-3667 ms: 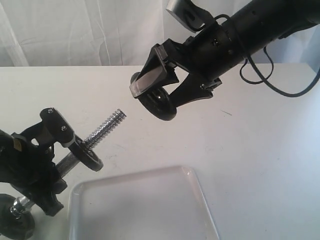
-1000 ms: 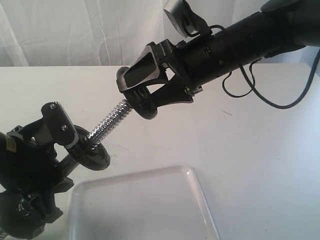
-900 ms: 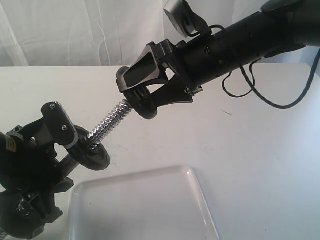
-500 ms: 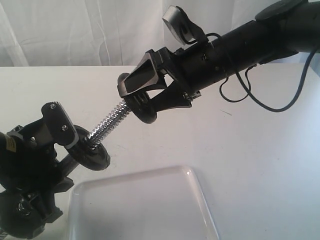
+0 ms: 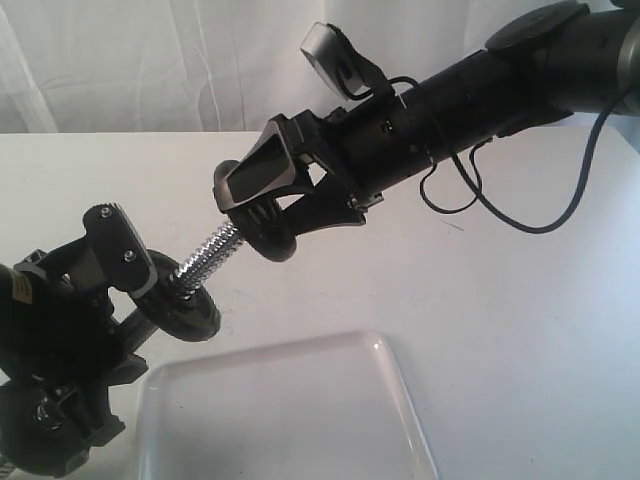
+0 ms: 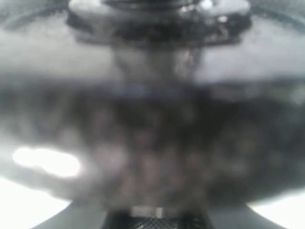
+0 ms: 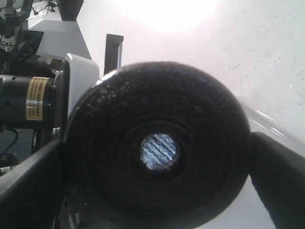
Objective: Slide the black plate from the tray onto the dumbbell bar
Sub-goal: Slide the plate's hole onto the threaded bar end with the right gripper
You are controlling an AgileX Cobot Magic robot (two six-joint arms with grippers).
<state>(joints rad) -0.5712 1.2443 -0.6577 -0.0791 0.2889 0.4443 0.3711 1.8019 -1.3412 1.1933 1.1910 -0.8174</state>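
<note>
My right gripper (image 5: 262, 212) is shut on the black plate (image 5: 266, 238), gripping it by the rim and holding it on edge. The threaded end of the dumbbell bar (image 5: 205, 258) passes into the plate's hole. In the right wrist view the plate (image 7: 190, 119) fills the frame between both fingers (image 7: 28, 186), and the threaded bar tip (image 7: 158, 151) shows inside its hole. My left gripper (image 5: 118, 325) is shut on the bar's handle and holds it tilted up to the right. The white tray (image 5: 290, 400) lies empty in front. The left wrist view is a dark blur.
A second black disc (image 5: 186, 312) sits on the bar just beyond my left gripper's fingers. Another dark disc (image 5: 40, 440) is at the bar's lower end, by the frame's corner. A white curtain hangs behind the white table (image 5: 500, 300).
My right gripper has moved left and down along the bar's axis. The plate, off the bar 3.7 s ago, now covers the threaded tip. The left arm has moved up a little.
</note>
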